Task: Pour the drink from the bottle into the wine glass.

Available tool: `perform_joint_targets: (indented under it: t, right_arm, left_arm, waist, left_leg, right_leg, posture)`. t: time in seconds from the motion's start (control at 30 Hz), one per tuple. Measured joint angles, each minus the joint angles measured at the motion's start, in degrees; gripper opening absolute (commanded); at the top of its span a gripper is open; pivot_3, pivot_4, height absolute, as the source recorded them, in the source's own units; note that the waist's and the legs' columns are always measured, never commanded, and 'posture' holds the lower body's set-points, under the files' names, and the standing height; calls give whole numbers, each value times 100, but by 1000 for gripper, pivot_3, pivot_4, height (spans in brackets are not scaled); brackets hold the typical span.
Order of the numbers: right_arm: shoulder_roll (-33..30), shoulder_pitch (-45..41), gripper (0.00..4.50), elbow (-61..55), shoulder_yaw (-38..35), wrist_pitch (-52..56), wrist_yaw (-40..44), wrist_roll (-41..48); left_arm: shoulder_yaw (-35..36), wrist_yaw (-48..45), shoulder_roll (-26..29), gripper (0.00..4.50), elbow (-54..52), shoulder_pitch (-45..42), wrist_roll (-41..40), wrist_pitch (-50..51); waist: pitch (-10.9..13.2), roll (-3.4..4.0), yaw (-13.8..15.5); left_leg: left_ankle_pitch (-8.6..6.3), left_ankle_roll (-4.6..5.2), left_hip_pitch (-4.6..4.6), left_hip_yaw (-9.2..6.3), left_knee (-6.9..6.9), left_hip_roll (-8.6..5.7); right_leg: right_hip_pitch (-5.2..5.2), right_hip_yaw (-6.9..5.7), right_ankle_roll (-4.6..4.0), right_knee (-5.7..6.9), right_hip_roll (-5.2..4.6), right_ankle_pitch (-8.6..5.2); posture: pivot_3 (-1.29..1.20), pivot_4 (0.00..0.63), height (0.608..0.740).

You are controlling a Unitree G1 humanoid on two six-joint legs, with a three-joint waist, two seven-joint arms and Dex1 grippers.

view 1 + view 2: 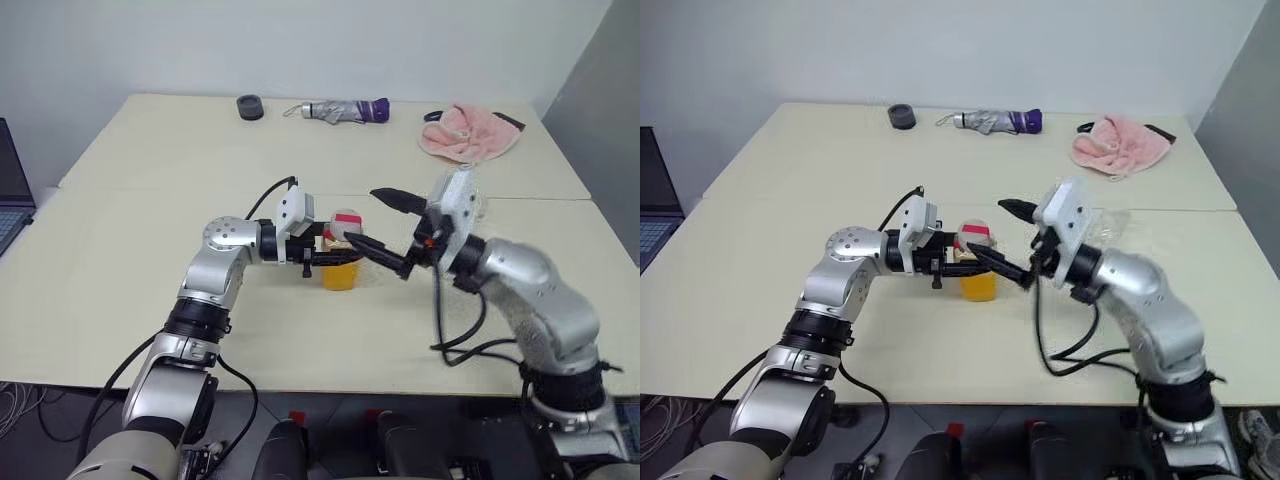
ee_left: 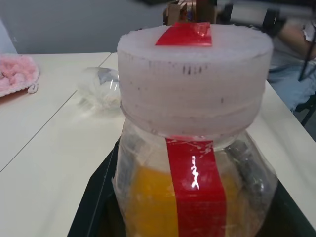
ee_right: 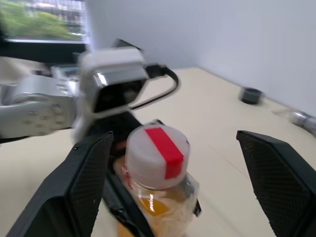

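In the middle of the surface (image 1: 120, 260), seen from the head cameras, the bottle (image 1: 341, 262) stands upright, its long axis vertical and its cap (image 1: 346, 222) pointing up, with the orange drink (image 1: 340, 276) filling its lower part. The left end effector (image 1: 322, 258) is clamped on its body from the side. The right end effector (image 1: 385, 222) has its fingers spread wide, one above and one beside the cap, holding nothing. The wine glass (image 1: 1110, 222) sits just behind the right wrist, hard to make out.

In the left wrist view the cap (image 2: 195, 84) is on, a red label stripe (image 2: 196, 187) running over it and down the body, and the glass bowl (image 2: 101, 91) appears to lie tilted or on its side beyond.

In the right wrist view the open fingers (image 3: 74, 182) flank the cap (image 3: 157, 154) without touching it.

Likely risks: if the right fingers close off-centre, the cap may slip or the bottle twist in the left grip; the right forearm, being near the glass, could knock it; and pouring with the cap on, or into a glass that is not standing, would spill.
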Motion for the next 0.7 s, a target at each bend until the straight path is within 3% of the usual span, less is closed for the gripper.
perform_joint_targets:
  t: [0.27, 0.47, 0.6, 0.7]
  right_arm:
    - [683, 28, 4314, -247, 477, 510, -1250, -568]
    - [1056, 25, 4314, -247, 601, 686, -1706, -809]
    - [1190, 20, 3434, -247, 691, 783, -1823, -888]
    - [1238, 27, 2259, -249, 775, 793, -1811, -880]
  left_arm:
    - [-5, 48, -90, 1795, 256, -82, 41, -53]
    - [-5, 90, -125, 1795, 343, -102, 52, -65]
    - [-5, 93, -121, 1795, 343, -102, 56, -66]
    - [-6, 101, -112, 1795, 343, -102, 76, -66]
  waist:
    - [0, 0, 17]
    - [0, 0, 16]
    - [0, 0, 15]
    - [0, 0, 13]
  left_leg:
    - [0, -1, -4, -1, 1, -2]
    - [0, 0, -3, -1, 0, 0]
    - [0, 0, -4, -1, 0, -1]
    - [0, 0, -4, -1, 0, -1]
  right_leg:
    - [0, -2, -1, -3, -1, 0]
    - [-1, -2, -1, -3, -1, 0]
    - [-1, -2, -1, -4, -1, 0]
    - [-1, -3, -1, -4, -1, 0]
  posture:
    - [0, 150, 740]
    - [0, 150, 740]
    - [0, 150, 740]
    - [0, 150, 740]
